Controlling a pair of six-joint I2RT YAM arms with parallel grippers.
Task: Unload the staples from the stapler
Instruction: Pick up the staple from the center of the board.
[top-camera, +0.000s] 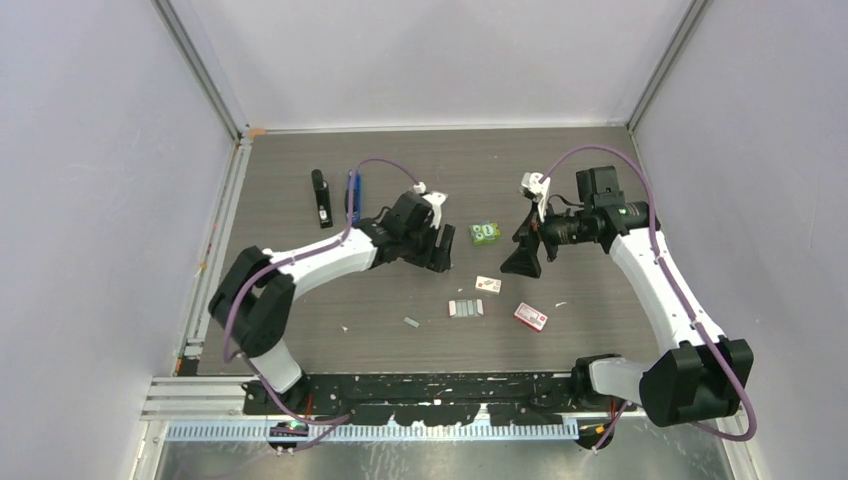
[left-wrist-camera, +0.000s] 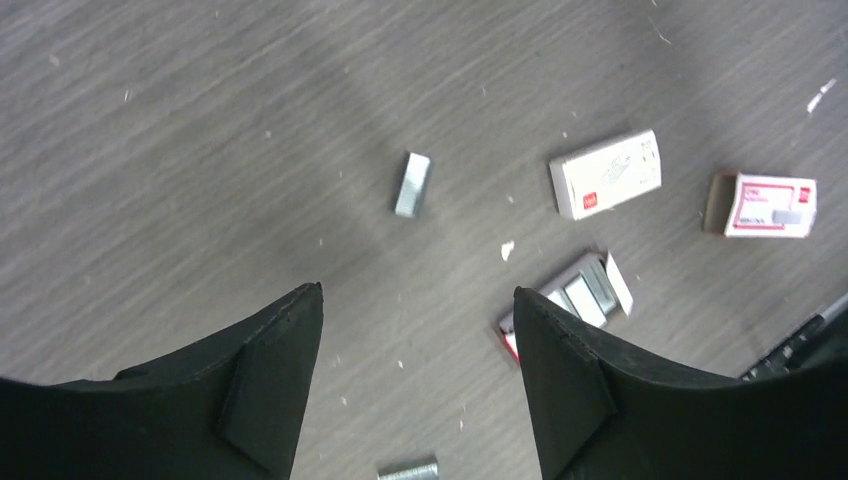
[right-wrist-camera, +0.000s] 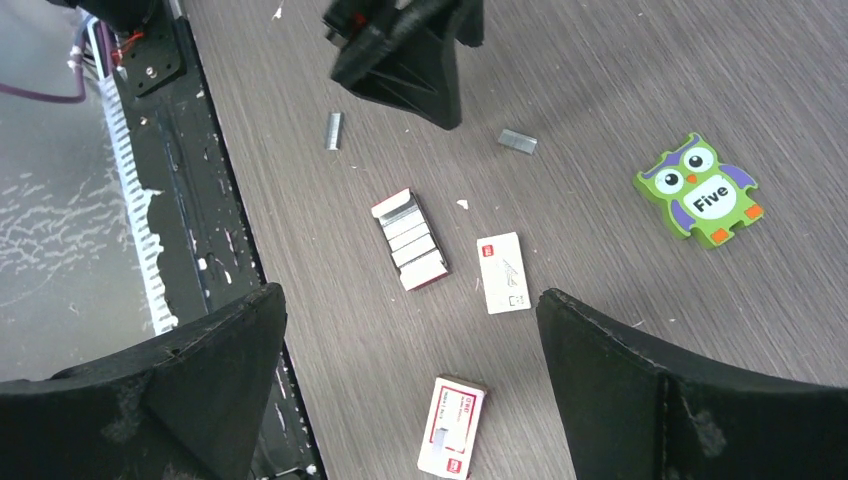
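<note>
1. Staples (left-wrist-camera: 411, 184): two loose silvery strips are seen flat on the table (top-camera: 280, 160), apart from each other, near the left gripper (left-wrist-camera: 417, 295). More strips are packed in one open box (right-wrist-camera: 410, 238).
2. Two staplers are counted, a black stapler (top-camera: 320, 198) and a blue stapler (top-camera: 352, 195), laid side by side and well apart from the strips.
3. Three boxes are counted: the open one, a white box (right-wrist-camera: 503, 272) and a red-and-white box (right-wrist-camera: 452, 427). One green owl packet (right-wrist-camera: 705, 190) is seen.
4. Left fingers are held apart, with nothing gripped.
5. The right gripper (right-wrist-camera: 410, 295) is spread wide and holds nothing.
</note>
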